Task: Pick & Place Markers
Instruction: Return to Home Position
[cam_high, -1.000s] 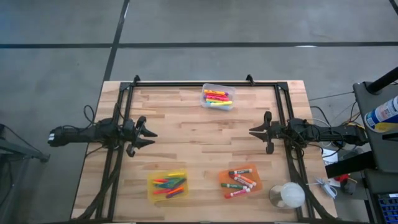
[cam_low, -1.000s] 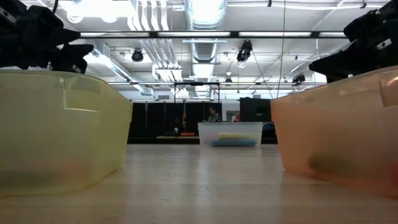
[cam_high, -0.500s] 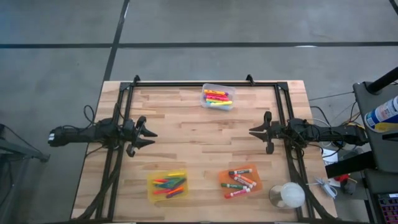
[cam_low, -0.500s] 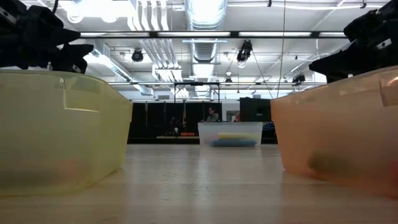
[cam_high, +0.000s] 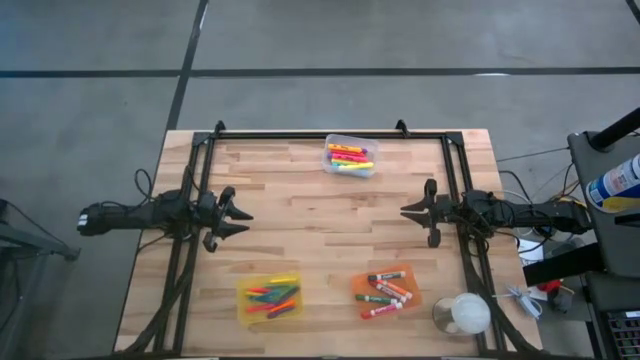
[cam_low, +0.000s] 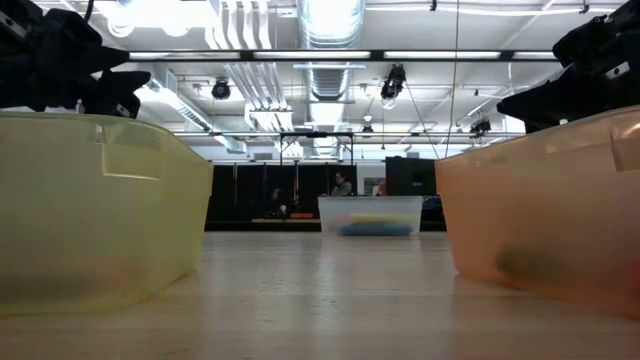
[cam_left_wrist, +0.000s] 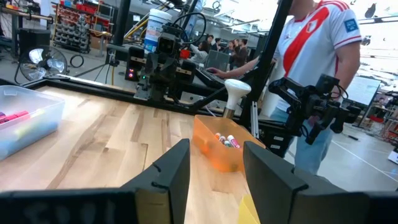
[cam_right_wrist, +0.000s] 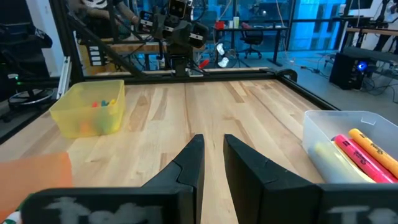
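Now both arms hang over mid-table, well apart: left gripper (cam_high: 245, 222) parted and empty, right gripper (cam_high: 406, 211) narrowly parted, empty too. Markers (cam_high: 350, 157) lie sorted in three bins — clear bin (cam_high: 352, 138), yellow bin (cam_high: 241, 300), orange bin (cam_high: 414, 296).

A robotics lab: exposed ducts (cam_low: 322, 40) run overhead, the floor (cam_high: 90, 120) is bare concrete, and ahead of the left gripper (cam_left_wrist: 216, 155) stand cluttered shelves (cam_left_wrist: 74, 25) and a fan (cam_left_wrist: 38, 59).

No wording can be read anywhere. Dark print runs along the orange highlighter (cam_right_wrist: 375, 146) in the clear bin (cam_right_wrist: 323, 118) near the right pincer (cam_right_wrist: 212, 140), but it is too small to make out.
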